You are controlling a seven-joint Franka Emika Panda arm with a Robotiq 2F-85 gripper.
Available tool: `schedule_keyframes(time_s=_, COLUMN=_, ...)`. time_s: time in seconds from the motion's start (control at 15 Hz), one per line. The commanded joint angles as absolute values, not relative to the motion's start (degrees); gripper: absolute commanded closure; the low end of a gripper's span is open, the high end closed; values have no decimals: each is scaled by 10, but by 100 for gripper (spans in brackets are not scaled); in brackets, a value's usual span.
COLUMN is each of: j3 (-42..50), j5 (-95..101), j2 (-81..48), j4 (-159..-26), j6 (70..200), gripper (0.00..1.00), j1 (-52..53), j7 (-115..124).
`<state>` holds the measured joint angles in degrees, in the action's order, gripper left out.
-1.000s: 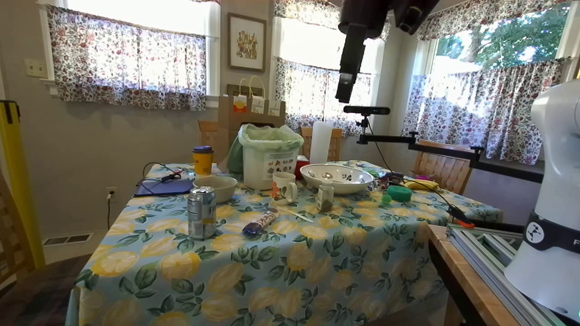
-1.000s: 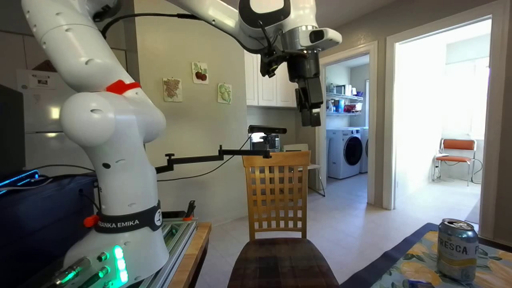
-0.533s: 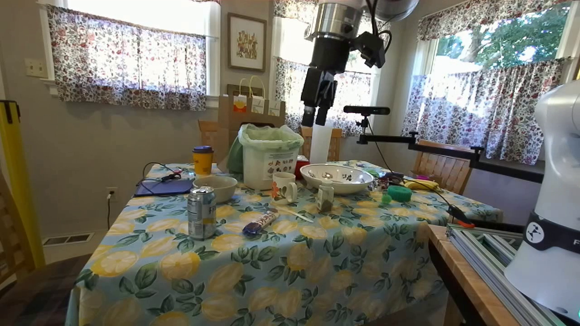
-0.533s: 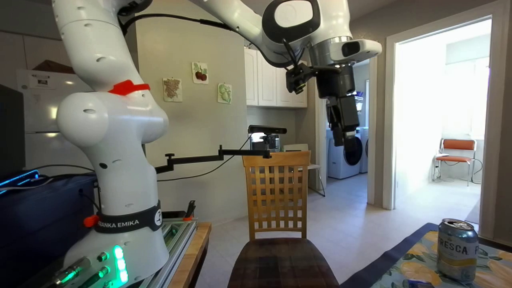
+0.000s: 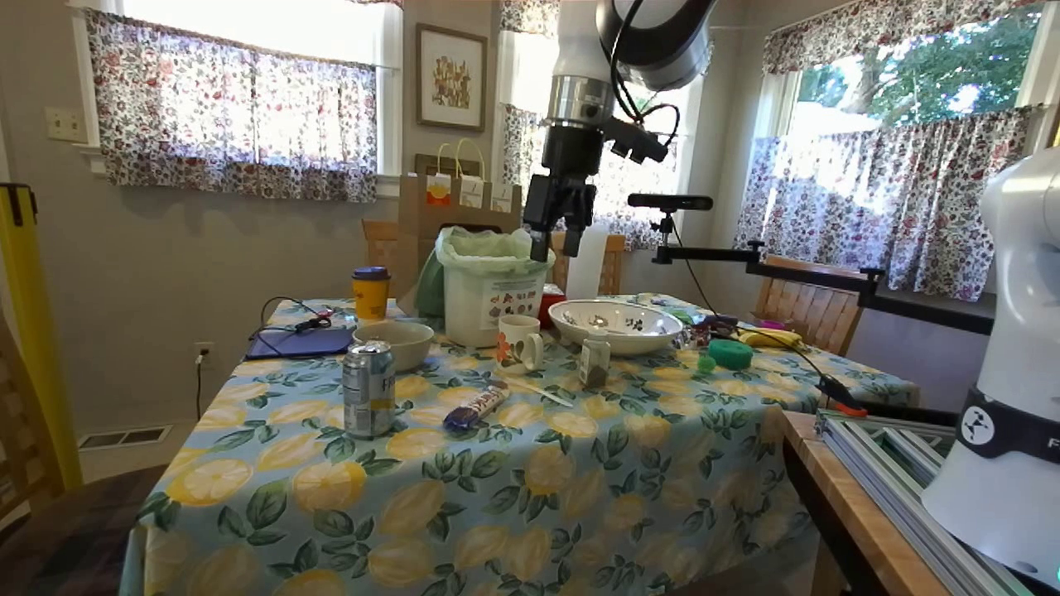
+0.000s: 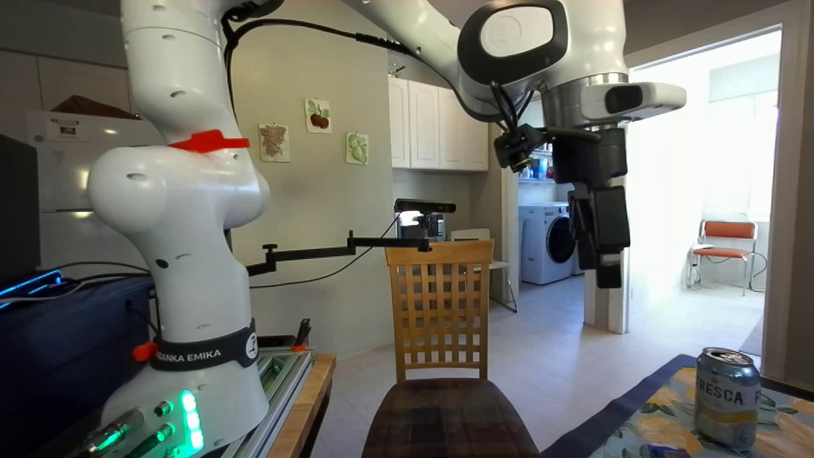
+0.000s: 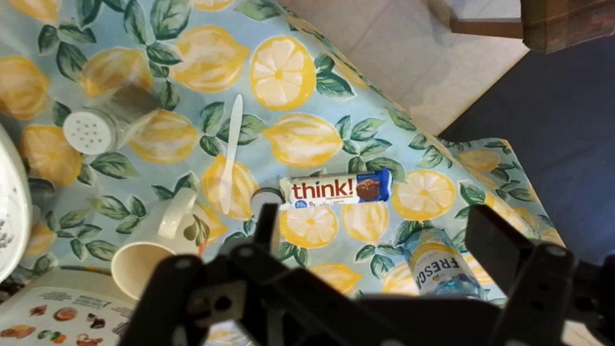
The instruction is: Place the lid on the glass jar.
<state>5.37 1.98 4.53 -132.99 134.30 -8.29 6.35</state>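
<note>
Above the lemon tablecloth (image 5: pixel 530 488), the gripper (image 7: pixel 373 214) hangs with its two fingers wide apart, holding nothing. In the wrist view, what I take for the lid (image 7: pixel 267 197) lies at nine o'clock of the snack bar (image 7: pixel 336 189), and the glass jar (image 7: pixel 117 115) at ten o'clock of this lid; I expect the lid light and stiff, to be pinched across its rim, and the jar smooth and breakable. I count one lid, one jar, one snack bar, one mug (image 5: pixel 515 346), one can (image 7: pixel 439 263).
</note>
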Motion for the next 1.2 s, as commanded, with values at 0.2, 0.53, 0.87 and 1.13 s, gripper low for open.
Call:
schedule_keyframes(time_s=0.2, j3=58, j5=20, j2=42, j4=-1326, j6=1341, gripper=0, j1=-79, j7=66)
schedule_keyframes(time_s=0.53, j3=57, j5=25, j2=19, j4=-1320, j6=1368, gripper=0, j1=-78, j7=86)
schedule_keyframes(time_s=0.87, j3=61, j5=39, j2=-40, j4=-1305, j6=1410, gripper=0, j1=-80, j7=133)
schedule_keyframes(time_s=1.13, j3=70, j5=47, j2=-95, j4=-1289, j6=1442, gripper=0, j1=-75, j7=167)
